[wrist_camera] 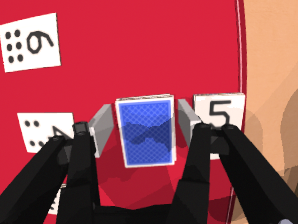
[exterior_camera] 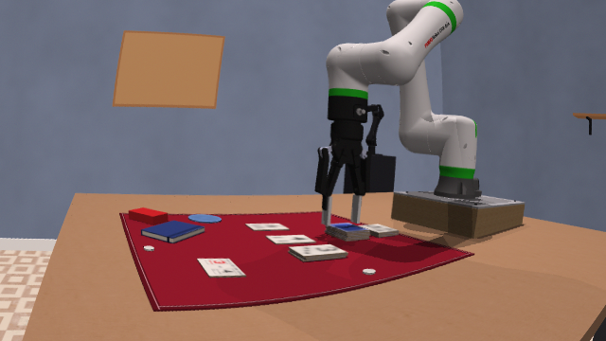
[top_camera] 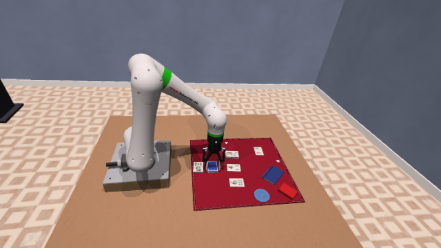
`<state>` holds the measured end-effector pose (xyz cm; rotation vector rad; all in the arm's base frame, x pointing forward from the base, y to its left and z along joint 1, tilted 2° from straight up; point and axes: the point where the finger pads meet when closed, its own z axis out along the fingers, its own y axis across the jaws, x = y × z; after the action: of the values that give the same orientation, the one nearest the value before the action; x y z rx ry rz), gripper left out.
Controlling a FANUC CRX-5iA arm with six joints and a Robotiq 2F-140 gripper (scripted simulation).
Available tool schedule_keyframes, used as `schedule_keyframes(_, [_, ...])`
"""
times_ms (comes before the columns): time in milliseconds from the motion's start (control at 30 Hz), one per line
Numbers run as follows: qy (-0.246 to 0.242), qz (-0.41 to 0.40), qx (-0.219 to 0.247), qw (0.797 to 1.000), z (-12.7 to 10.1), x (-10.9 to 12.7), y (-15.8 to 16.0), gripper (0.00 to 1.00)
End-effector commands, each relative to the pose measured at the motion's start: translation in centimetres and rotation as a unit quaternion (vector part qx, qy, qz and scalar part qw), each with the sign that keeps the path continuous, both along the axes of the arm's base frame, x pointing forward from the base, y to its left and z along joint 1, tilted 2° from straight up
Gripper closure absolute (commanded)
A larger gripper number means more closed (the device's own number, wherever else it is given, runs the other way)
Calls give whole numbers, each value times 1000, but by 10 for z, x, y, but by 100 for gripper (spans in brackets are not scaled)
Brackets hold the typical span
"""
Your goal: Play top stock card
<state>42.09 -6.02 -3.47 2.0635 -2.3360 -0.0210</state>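
Note:
The face-down stock (top_camera: 212,166) (exterior_camera: 348,230) (wrist_camera: 146,132) shows a blue back. My gripper (top_camera: 213,164) (exterior_camera: 341,223) (wrist_camera: 145,113) is open and points down, its fingertips on either side of the stock, with nothing held. Face-up cards with black numbers are a 5 (top_camera: 198,167) (exterior_camera: 383,230) (wrist_camera: 218,107) close beside the stock, a 4 (top_camera: 233,167) (exterior_camera: 290,239) (wrist_camera: 32,131), a 6 (top_camera: 236,182) (exterior_camera: 267,226) (wrist_camera: 30,42) and a thicker 3 pile (top_camera: 231,154) (exterior_camera: 318,252). A red-numbered card (top_camera: 258,151) (exterior_camera: 221,267) lies apart; its number is too small to read surely.
The red cloth (top_camera: 213,198) (exterior_camera: 180,289) (wrist_camera: 150,45) also bears a blue book (top_camera: 273,174) (exterior_camera: 173,231), a red block (top_camera: 288,191) (exterior_camera: 148,215), a blue disc (top_camera: 262,195) (exterior_camera: 204,218) and two small white pieces. One finger stands in the narrow gap between stock and 5.

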Motion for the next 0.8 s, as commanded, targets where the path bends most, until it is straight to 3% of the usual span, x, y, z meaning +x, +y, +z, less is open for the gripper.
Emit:
schedule_keyframes(0, [0, 0, 0, 1000, 0, 0, 0, 50])
schedule_keyframes(700, [0, 0, 0, 1000, -3, 0, 0, 50])
schedule_keyframes(733, [0, 0, 0, 1000, -3, 0, 0, 57])
schedule_keyframes(767, [0, 0, 0, 1000, -3, 0, 0, 57])
